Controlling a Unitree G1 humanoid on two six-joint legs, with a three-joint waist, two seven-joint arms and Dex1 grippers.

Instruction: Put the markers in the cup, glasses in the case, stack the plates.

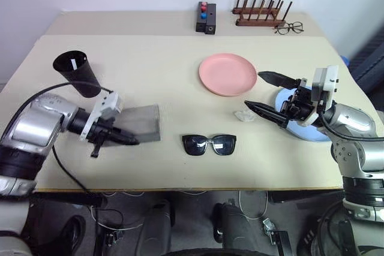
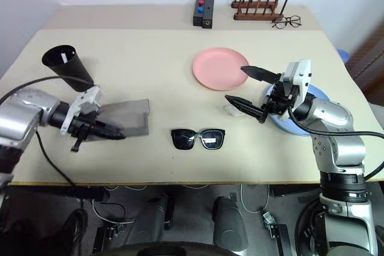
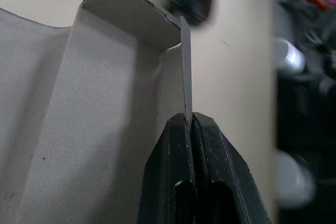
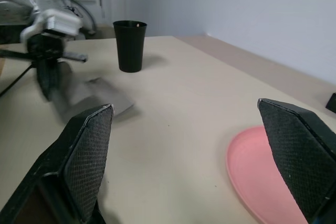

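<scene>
The flat grey felt-like glasses case [image 1: 139, 123] lies on the left part of the pale beige table [image 1: 168, 70], near the front edge, and the left gripper [image 1: 123, 138] has its two black fingers pressed shut on the thin edge of the case's flap; in the left wrist view that edge [image 3: 185, 72] stands up straight between the closed fingers [image 3: 173, 177], with the pale inner lining of the case spread open beside it. The tall dark tapered cup [image 1: 77, 74] stands upright just behind the case, apart from it, close to the table's left edge. The black-framed sunglasses with dark lenses [image 1: 209, 144] rest lenses-forward near the middle of the front edge, clear of the case and with bare tabletop on all sides. The salmon pink round plate [image 1: 227, 74] sits right of centre with open surface around it. The right gripper [image 1: 267, 93] hangs above the table just beside the pink plate, its jaws spread wide and holding nothing. Under that arm the light blue plate [image 1: 309, 130] lies near the table's right edge, partly covered. A small clear crumpled scrap [image 1: 243, 116] lies just beside the lower finger. Along the far edge stand a small black box with red and blue knobs [image 1: 206, 18], a wooden peg rack [image 1: 259, 12] and thin-rimmed spectacles [image 1: 290, 27].
</scene>
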